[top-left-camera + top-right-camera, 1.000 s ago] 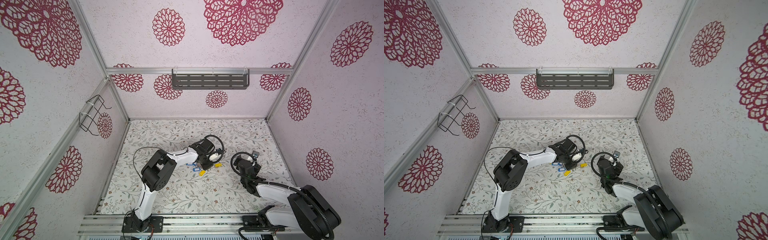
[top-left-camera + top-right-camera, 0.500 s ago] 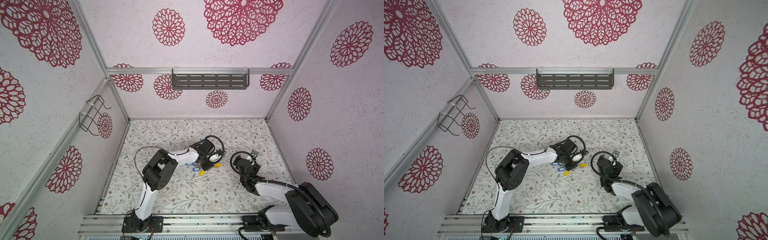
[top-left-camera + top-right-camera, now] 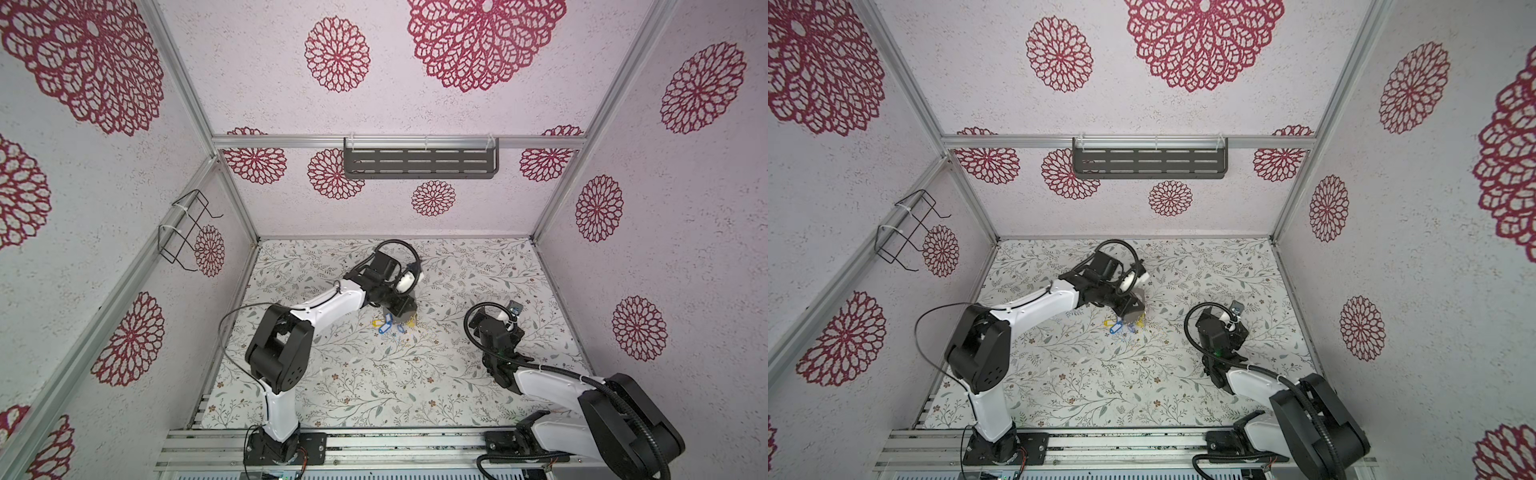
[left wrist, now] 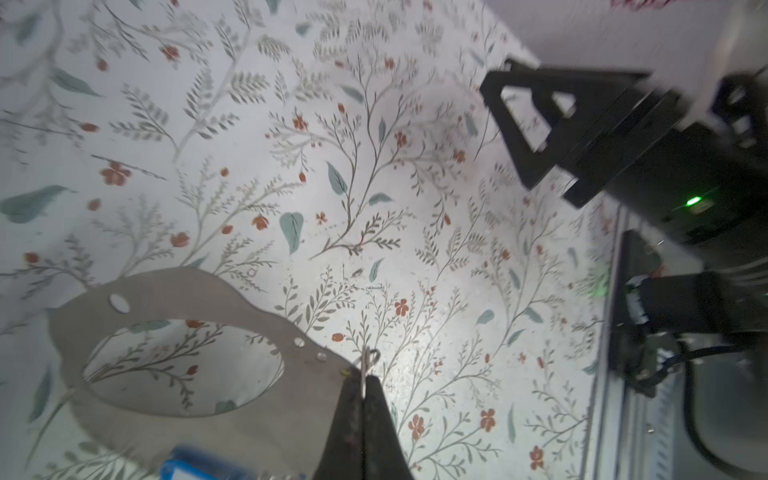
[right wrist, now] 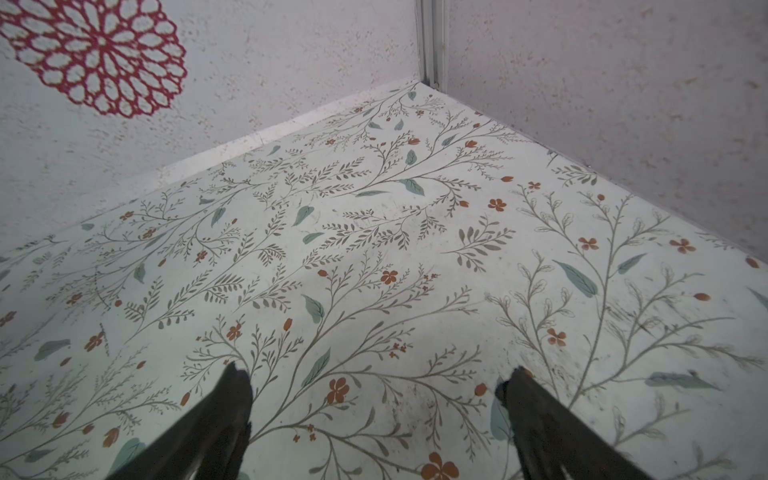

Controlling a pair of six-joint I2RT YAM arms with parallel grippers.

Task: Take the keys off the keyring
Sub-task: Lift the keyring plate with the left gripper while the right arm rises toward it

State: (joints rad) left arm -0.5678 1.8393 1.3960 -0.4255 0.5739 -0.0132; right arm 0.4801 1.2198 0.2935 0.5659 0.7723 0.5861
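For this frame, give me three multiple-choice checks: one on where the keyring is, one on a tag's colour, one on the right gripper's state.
1. Where is the keyring?
A. hung up high
B. beside the left gripper
C. in a far corner

2. What colour is the tag at the edge of the left wrist view?
A. red
B. green
C. blue

3. How is the right gripper?
A. open, nothing between its jaws
B. shut on a tag
C. shut on the keyring

Answers: B, the ring's band sits right next to the fingertips, which are shut on a small metal loop; C, its casing is blue; A, only bare table shows between the spread fingers.
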